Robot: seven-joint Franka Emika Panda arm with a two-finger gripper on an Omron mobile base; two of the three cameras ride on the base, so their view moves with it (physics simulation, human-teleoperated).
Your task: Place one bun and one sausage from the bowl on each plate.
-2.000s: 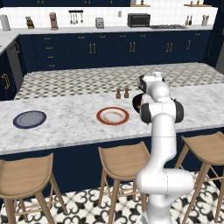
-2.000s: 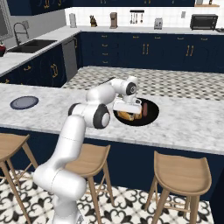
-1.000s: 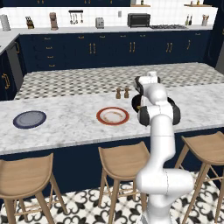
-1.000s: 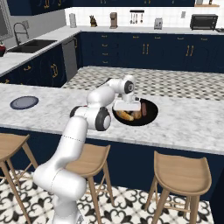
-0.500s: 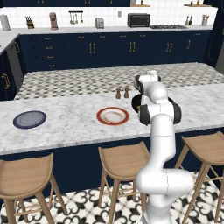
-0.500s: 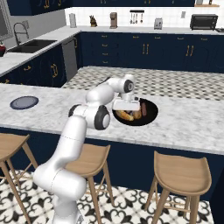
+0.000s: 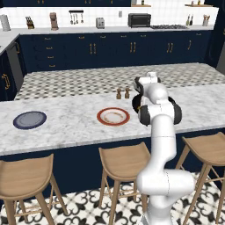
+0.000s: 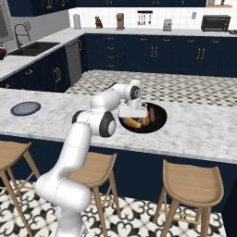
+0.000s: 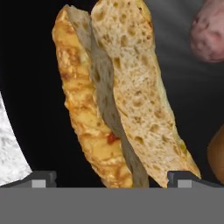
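Now that my arm has dropped lower over the bowl (image 8: pixel 159 121), my gripper (image 9: pixel 111 177) straddles 1 bun (image 9: pixel 118 96) with fingers spread wide; both plates (image 7: pixel 113 116) remain bare.

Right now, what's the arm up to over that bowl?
The gripper is open and low over the black bowl, with a split bun lying between its fingertips, not yet gripped. A sausage lies nearby in the bowl. The red-rimmed plate and the blue-grey plate on the counter hold no food.
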